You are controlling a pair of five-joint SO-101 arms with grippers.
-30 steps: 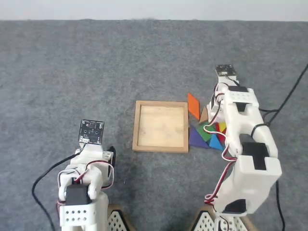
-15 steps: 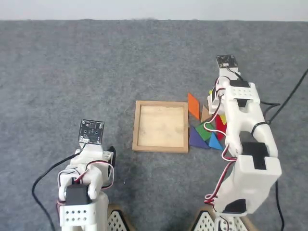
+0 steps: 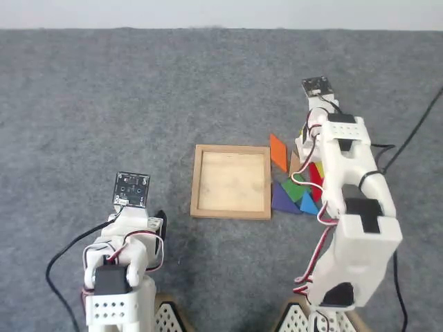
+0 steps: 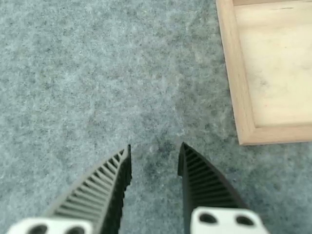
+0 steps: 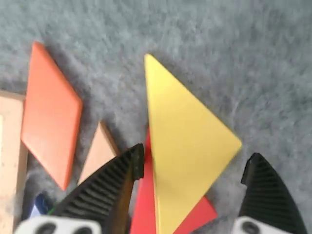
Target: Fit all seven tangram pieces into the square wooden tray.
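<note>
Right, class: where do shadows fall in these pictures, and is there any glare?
High view: even light, no glare on the square wooden tray. Left wrist view: a dark shadow on the grey carpet between the left gripper fingers. Right wrist view: the yellow triangle shows no glare.

The left arm (image 3: 118,270) and the right arm (image 3: 349,207) are both built of chunky white plastic shells with black motor blocks set into them. Each carries a small black circuit board (image 3: 131,189) at its far end. Thin red, white and black wires (image 3: 318,252) loop loosely past the joints, a thicker black cable (image 3: 50,273) trails from each arm, and the bases (image 3: 169,318) show white lattice plates. The left gripper (image 4: 155,146) and right gripper (image 5: 196,153) have black fingers (image 4: 109,187) with ribbed inner faces, fixed to white mounts with round screw holes.
</note>
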